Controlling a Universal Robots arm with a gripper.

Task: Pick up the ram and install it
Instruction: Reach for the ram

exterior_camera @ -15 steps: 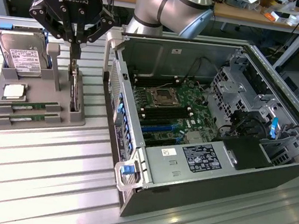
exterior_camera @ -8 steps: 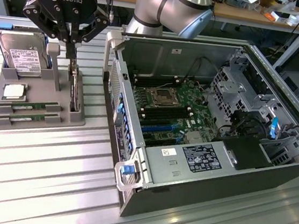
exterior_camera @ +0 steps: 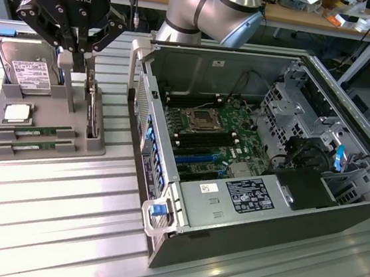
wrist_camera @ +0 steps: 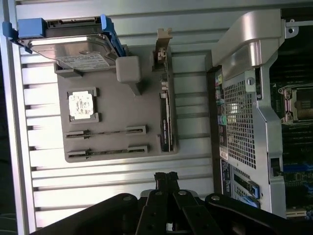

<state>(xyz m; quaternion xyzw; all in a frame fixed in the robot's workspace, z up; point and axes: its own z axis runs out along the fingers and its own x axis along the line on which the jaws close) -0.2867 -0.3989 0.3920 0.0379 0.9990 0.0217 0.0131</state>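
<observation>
Step in hand: pick-up, approach stage; nothing grasped yet. Jaws clenched on nothing, hanging above far end of grey tray (exterior_camera: 10, 150), near hard drive (exterior_camera: 29, 70), touching nothing. Ram (exterior_camera: 36, 131) sat untouched in tray slot, twin stick (exterior_camera: 35, 143) just beside it, CPU chip (exterior_camera: 16, 114) near. Tray on bench (exterior_camera: 61, 225); open computer case (exterior_camera: 227, 240) at exterior view's right, motherboard (exterior_camera: 213, 125) exposed. Judgement: grasp calls for jaws parted first, squared across stick's thin edge, lowered without tilt.
</observation>
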